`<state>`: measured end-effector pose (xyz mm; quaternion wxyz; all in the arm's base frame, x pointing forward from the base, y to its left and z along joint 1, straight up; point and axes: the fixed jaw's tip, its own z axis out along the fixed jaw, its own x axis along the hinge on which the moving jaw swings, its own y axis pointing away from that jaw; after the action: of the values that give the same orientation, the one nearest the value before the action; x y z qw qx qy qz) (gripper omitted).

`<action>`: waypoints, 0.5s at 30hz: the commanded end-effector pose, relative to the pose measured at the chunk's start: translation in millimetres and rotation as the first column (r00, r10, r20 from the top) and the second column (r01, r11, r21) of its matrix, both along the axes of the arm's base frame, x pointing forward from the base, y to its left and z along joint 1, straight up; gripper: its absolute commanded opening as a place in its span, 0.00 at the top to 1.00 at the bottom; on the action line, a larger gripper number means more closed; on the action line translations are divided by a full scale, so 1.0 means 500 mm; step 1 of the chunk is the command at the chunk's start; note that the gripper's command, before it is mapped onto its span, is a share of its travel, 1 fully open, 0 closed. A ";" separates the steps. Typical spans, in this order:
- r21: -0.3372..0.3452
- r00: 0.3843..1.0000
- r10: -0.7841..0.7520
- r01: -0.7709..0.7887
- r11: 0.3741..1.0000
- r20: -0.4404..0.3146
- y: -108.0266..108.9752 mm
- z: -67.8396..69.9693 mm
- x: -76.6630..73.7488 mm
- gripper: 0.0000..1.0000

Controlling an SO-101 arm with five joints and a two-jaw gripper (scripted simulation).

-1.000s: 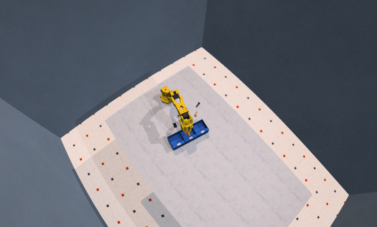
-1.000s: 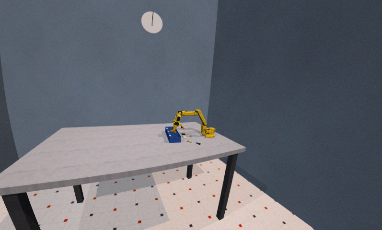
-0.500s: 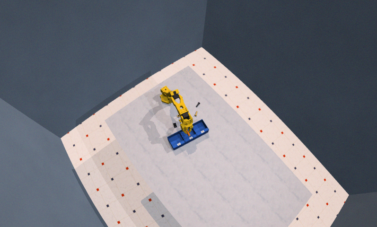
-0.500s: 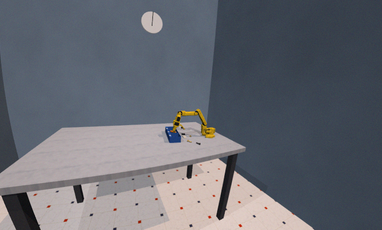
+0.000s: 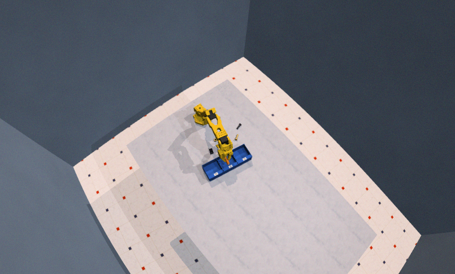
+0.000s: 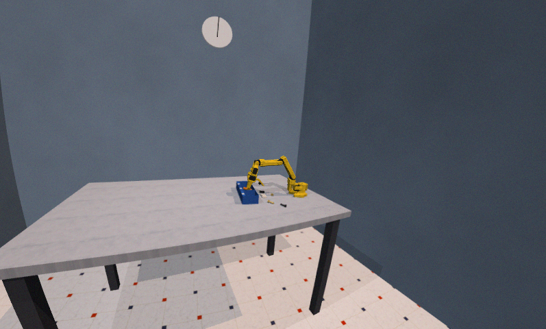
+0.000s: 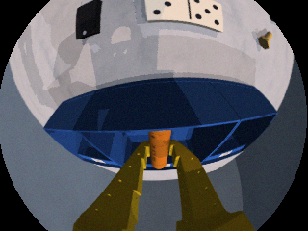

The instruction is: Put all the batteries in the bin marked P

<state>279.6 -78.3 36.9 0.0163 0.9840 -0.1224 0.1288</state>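
My gripper [image 7: 158, 154] [image 5: 226, 160] [image 6: 249, 188] is shut on an orange battery [image 7: 160, 141] [image 5: 226, 158], held upright between the fingers. It hangs over the long blue bin [image 7: 96, 122] [image 5: 209, 176] [image 6: 247, 199], which has three compartments, each with a small white label. In the top view the battery is above the middle compartment. The letters on the labels are too small to read. The wrist view looks across the bin's near wall into its dark inside.
Beyond the bin on the table lie a white domino [image 7: 184, 10], a black flat block [image 7: 89, 19] [image 5: 209, 150], a brass piece [image 7: 265, 38] [image 5: 236, 137] and a black bolt [image 5: 240, 124] [image 6: 283, 205]. The arm's base [image 5: 200, 115] [image 6: 298, 189] stands behind them.
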 end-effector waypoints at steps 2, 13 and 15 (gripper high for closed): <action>-0.021 0.997 0.002 0.000 1.000 0.078 -0.007 0.031 0.014 1.00; -0.021 0.997 0.002 0.000 1.000 0.078 -0.007 0.026 0.014 1.00; -0.021 0.997 0.002 0.000 1.000 0.078 -0.007 0.025 0.014 1.00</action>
<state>280.4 -78.5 33.0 0.0167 0.9835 -0.1223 0.1321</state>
